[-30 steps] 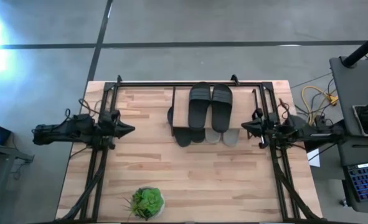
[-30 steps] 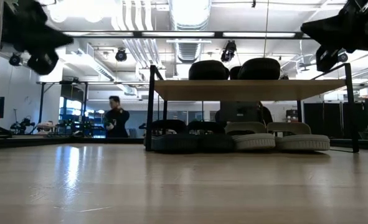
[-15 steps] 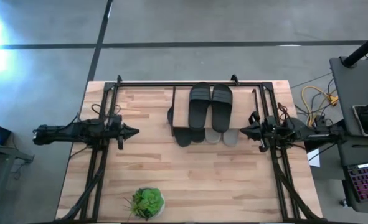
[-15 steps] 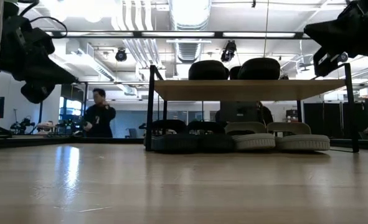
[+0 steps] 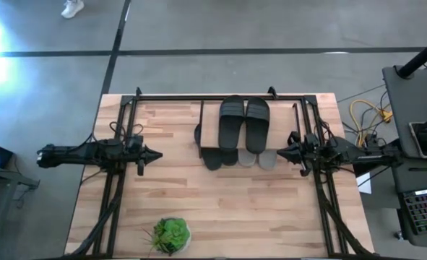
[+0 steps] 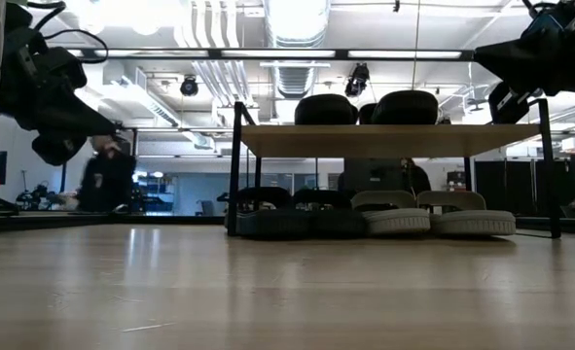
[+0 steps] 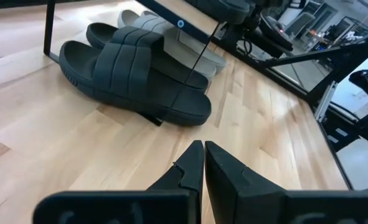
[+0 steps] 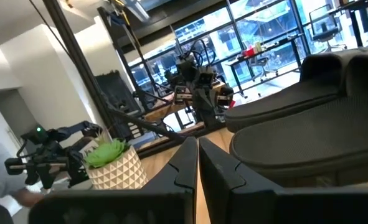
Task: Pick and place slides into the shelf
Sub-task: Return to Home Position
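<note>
The shelf stands at the table's far middle, and its board is carried on thin black legs. The black slides lie side by side on the board, soles down. Beneath it, the charcoal slides and the light grey slides rest on the tabletop. My left gripper hovers shut to the left of the shelf; in its wrist view the fingers point at the charcoal pair. My right gripper hovers shut just right of the shelf, level with the black slides.
A small green plant in a white pot stands near the table's near edge, left of the middle. Black frame rails run along the far edge and both sides. Bare wood lies between the shelf and the plant. A person moves in the room behind.
My left gripper has come down and moved a little toward the shelf, staying shut. My right gripper has dipped slightly. The person in the background has walked to the left. The slides have not moved.
</note>
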Tool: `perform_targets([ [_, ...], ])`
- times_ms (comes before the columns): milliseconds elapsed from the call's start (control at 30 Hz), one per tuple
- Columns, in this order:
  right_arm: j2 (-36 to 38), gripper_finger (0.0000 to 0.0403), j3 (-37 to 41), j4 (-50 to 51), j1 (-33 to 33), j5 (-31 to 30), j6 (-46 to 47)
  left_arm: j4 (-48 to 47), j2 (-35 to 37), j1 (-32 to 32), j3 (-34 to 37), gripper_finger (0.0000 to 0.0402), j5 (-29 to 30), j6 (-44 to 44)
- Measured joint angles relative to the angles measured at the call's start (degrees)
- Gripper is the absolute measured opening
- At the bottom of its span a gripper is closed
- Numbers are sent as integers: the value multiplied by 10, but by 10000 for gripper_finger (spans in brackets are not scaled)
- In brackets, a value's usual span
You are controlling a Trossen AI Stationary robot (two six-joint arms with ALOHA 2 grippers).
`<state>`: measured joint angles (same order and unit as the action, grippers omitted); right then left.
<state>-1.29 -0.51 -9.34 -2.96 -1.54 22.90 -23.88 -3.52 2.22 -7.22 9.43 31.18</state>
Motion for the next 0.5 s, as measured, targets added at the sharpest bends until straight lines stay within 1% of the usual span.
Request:
perform_targets([
  [500,0,9,0,1,0,0,0,1,-7,0,0,0,0,0],
])
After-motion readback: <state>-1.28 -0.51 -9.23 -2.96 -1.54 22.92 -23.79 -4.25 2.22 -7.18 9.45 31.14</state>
